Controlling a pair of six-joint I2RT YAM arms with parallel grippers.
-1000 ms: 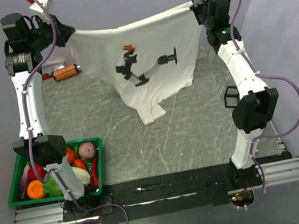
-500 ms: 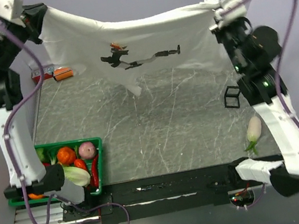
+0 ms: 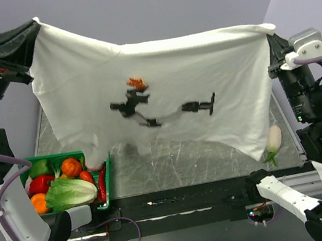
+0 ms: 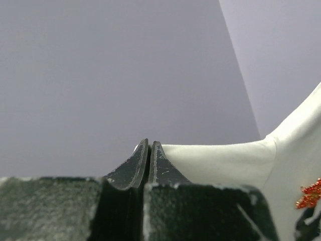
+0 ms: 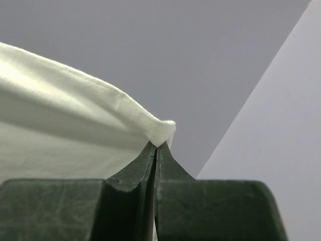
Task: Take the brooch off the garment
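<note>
Aloft, the white T-shirt [image 3: 203, 75] hangs stretched over the tabletop [image 3: 175, 168], left jaws and right jaws each pinching a top corner; orange-red brooch [image 3: 136, 83] sits mid-front.

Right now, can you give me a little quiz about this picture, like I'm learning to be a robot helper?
1. True or false: the brooch is off the T-shirt.
2. What is the left tool shut on? A) a top corner of the T-shirt B) a spoon C) nothing
3. Fill in: the green basket sits beside the ___ arm.

Key:
1. False. It sits on the shirt's front, by the black print.
2. A. The right tool pinches the other top corner.
3. Left.
</note>
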